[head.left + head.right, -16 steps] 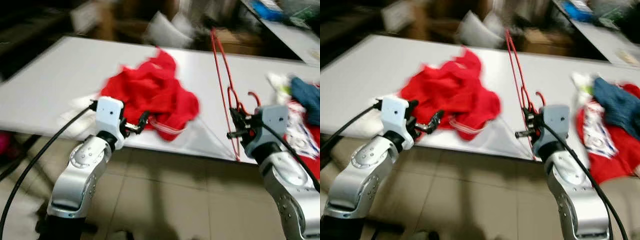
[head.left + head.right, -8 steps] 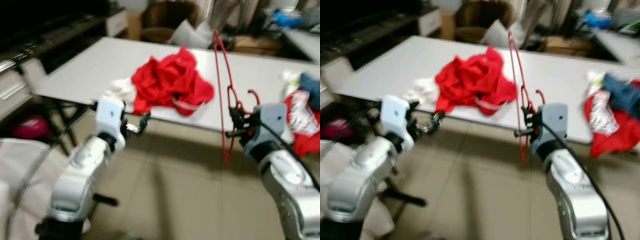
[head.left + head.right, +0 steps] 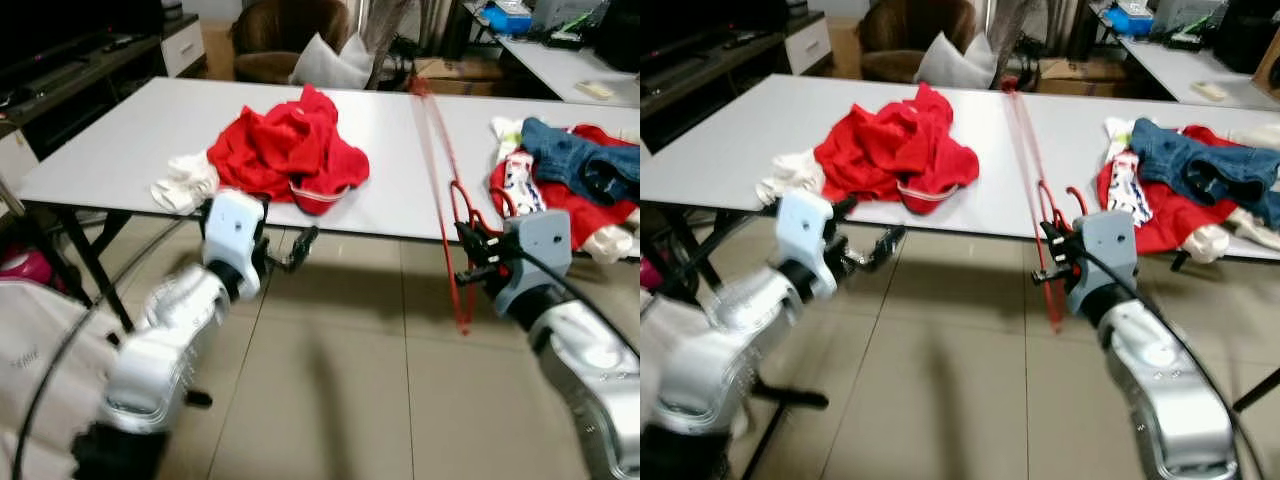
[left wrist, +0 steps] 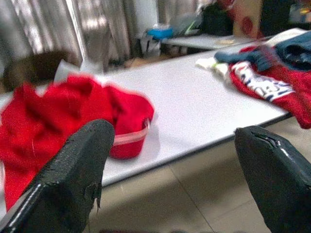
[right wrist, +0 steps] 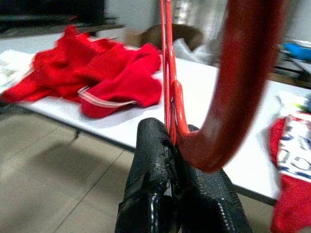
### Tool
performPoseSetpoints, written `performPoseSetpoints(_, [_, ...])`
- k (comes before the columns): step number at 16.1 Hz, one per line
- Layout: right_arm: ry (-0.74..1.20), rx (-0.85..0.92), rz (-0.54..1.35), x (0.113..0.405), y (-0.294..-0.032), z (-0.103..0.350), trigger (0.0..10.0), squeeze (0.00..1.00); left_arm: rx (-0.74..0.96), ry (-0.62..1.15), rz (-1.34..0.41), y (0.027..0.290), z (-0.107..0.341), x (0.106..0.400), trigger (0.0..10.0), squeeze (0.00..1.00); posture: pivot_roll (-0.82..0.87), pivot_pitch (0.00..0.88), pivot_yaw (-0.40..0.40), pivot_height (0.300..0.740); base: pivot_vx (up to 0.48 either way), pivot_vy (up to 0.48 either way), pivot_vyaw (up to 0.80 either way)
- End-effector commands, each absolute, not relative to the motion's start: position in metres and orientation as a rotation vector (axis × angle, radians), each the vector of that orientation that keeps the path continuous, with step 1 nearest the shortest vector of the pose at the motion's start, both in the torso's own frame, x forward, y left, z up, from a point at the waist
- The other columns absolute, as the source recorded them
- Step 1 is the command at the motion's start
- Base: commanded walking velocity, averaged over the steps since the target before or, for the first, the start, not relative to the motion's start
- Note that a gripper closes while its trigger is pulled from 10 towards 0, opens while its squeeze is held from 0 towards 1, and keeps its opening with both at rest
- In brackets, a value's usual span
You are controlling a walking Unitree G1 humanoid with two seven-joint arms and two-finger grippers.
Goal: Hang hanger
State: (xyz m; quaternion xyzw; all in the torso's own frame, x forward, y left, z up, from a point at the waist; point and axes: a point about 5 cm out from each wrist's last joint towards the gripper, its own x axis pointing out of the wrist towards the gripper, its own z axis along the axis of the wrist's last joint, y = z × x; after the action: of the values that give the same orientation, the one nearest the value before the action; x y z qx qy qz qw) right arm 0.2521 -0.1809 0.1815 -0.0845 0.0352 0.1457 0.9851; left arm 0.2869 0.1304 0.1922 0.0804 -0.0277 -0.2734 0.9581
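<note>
The right gripper (image 5: 177, 160), at the right of the head views and below the table edge, has its two black fingers pressed together on the neck of the red wire hanger (image 3: 447, 205), just under the hook. The hanger stands nearly edge-on to the head camera: its hook curls beside the gripper, one thin end reaches up to the top centre of the frame over the white table (image 3: 120, 140), and the other hangs down toward the tiled floor (image 3: 340, 380) at centre right. The left gripper (image 3: 290, 255), at centre left, holds nothing; its fingers stand spread wide apart in the left wrist view.

The main risk, as I judge it, is the grip itself. The fingers pinch a thin round wire at a single spot, so the hanger could swivel in them as the arm swings, leaving the hook facing the wrong way. No rail or rod can be made out in these pictures, so the robot likely has to walk while carrying it. The long frame sticks out far above and below the gripper and could knock the table edge, or snag the red garment (image 3: 285, 150) in the upper middle or the pile of clothes with blue jeans (image 3: 580, 165) at upper right. A catch like that could twist the hanger loose or drag cloth off the table.
</note>
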Motion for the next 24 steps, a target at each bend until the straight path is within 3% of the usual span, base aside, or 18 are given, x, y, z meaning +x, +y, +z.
performPoseSetpoints(1, [0.059,-0.197,0.391,0.253,-0.173,0.187,10.0,0.0,0.179,-0.058,-0.582,0.137,0.195,0.29,10.0,1.0,-0.1,0.0,-0.014,0.74,0.0,0.0,0.0])
performPoseSetpoints(6, [0.076,-0.463,0.785,0.264,-0.181,0.216,10.0,0.0,0.281,-0.169,-0.91,0.131,0.254,0.301,10.0,1.0,-0.1,0.0,0.001,0.74,0.0,0.0,0.0])
performPoseSetpoints(8, [0.077,-0.511,0.856,0.265,-0.181,0.225,10.0,0.0,0.324,-0.174,-0.978,0.128,0.263,0.302,10.0,1.0,-0.1,0.0,0.003,0.74,0.0,0.0,0.0])
performPoseSetpoints(10, [0.106,-0.609,0.985,0.267,-0.181,0.234,10.0,0.0,0.442,-0.181,-1.086,0.12,0.281,0.304,10.0,1.0,-0.11,0.0,0.006,0.74,0.0,0.0,0.0])
performPoseSetpoints(11, [0.104,-0.629,1.012,0.268,-0.18,0.238,10.0,0.0,0.471,-0.178,-1.115,0.117,0.282,0.304,10.0,0.87,-0.11,0.0,0.006,0.74,0.0,0.0,0.0])
performPoseSetpoints(12, [0.1,-0.655,1.04,0.27,-0.179,0.241,10.0,0.0,0.519,-0.16,-1.16,0.114,0.28,0.304,10.0,0.0,-0.11,0.0,0.005,0.74,0.0,0.0,0.0])
performPoseSetpoints(16, [0.079,-0.736,1.112,0.275,-0.173,0.254,10.0,0.0,0.593,-0.124,-1.28,0.1,0.278,0.306,10.0,0.0,-0.11,0.0,0.002,0.74,0.0,0.0,0.0])
performPoseSetpoints(17, [0.069,-0.757,1.123,0.277,-0.172,0.257,10.0,0.0,0.601,-0.113,-1.306,0.096,0.276,0.306,5.5,0.0,-0.11,0.0,0.004,0.74,0.0,0.0,0.0])
performPoseSetpoints(18, [0.061,-0.773,1.134,0.279,-0.17,0.26,10.0,0.0,0.611,-0.106,-1.318,0.093,0.273,0.308,2.2,0.0,-0.11,0.0,0.007,0.74,0.0,0.0,0.0])
performPoseSetpoints(19, [0.054,-0.786,1.141,0.28,-0.168,0.261,10.0,0.0,0.62,-0.098,-1.319,0.091,0.271,0.31,0.0,0.0,-0.12,0.0,0.007,0.74,0.0,0.0,0.0])
performPoseSetpoints(21, [0.047,-0.811,1.164,0.28,-0.164,0.262,10.0,0.0,0.702,-0.07,-1.325,0.091,0.265,0.314,0.0,0.0,-0.12,0.0,0.008,0.74,0.0,0.0,0.0])
performPoseSetpoints(24, [0.044,-0.843,1.185,0.282,-0.162,0.264,10.0,0.0,0.688,-0.059,-1.35,0.09,0.267,0.314,0.0,0.0,-0.11,0.0,0.007,0.74,0.0,0.0,0.0])
